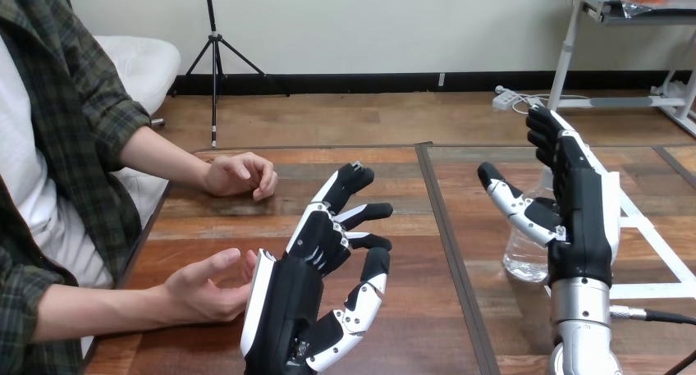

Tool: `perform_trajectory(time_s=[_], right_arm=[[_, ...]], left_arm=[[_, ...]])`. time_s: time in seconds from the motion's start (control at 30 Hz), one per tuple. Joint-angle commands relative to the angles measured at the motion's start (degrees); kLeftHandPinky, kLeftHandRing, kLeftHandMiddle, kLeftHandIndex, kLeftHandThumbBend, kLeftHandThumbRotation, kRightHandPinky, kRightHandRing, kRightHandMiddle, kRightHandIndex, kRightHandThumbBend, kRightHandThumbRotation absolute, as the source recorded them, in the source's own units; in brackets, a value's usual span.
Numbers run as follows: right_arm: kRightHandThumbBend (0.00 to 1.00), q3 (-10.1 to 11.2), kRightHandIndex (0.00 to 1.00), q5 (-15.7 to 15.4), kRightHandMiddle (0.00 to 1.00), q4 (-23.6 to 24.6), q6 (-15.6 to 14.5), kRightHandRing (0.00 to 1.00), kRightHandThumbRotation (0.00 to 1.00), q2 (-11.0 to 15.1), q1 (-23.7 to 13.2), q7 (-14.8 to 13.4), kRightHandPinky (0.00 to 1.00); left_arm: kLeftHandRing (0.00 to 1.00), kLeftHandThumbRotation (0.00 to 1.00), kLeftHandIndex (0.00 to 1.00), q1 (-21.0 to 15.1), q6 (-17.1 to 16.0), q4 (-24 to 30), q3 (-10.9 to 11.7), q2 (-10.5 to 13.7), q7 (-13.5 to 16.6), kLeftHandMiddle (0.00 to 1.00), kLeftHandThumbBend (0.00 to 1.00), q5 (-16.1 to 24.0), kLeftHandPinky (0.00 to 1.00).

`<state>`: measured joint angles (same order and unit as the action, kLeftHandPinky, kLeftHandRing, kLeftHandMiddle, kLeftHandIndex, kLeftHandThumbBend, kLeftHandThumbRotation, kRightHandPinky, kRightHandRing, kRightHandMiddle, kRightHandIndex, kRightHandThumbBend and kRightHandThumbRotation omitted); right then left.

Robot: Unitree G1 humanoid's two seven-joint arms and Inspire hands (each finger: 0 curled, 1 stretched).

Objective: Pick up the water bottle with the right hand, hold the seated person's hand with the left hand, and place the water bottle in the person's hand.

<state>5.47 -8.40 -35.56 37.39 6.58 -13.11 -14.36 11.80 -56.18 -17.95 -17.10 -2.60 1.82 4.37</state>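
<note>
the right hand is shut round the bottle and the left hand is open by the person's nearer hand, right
Not quite: in the head view the right hand is open, and the bottle stands on the table beside it. The left hand is indeed open by the person's nearer hand.

This looks like a robotics lab or test room. A wooden tabletop [394, 168] of joined panels stands on a wood floor [369, 116]. A black tripod stand [215, 59] rises at the upper left, and a white metal-legged desk [565, 51] stands at the upper right. A white power strip [505, 98] lies on the floor beside that desk.
</note>
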Motion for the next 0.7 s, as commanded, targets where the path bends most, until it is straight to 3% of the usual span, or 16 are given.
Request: perform_trajectory(time_s=[0.0,0.37,0.67], right_arm=[[0.54,-0.54,0.82,0.17,0.84,1.59,-0.60,0.84,0.00,-0.61,-0.03,0.50,0.85],[0.52,-0.65,0.83,1.94,0.86,2.22,0.80,0.86,0.00,-0.89,0.20,2.10,0.87],[0.51,-0.65,0.83,3.39,0.85,5.86,0.33,0.86,0.00,-1.31,1.43,3.64,0.87]], left_arm=[[0.76,0.00,0.88,-0.89,-0.40,1.94,0.12,-2.43,0.13,0.88,0.26,-0.27,0.59],[0.76,0.00,0.89,-0.86,-0.39,1.82,0.28,-2.51,0.38,0.88,0.27,0.15,0.59],[0.75,0.00,0.89,-1.04,-0.36,1.70,0.11,-2.48,0.16,0.88,0.27,-0.26,0.60]])
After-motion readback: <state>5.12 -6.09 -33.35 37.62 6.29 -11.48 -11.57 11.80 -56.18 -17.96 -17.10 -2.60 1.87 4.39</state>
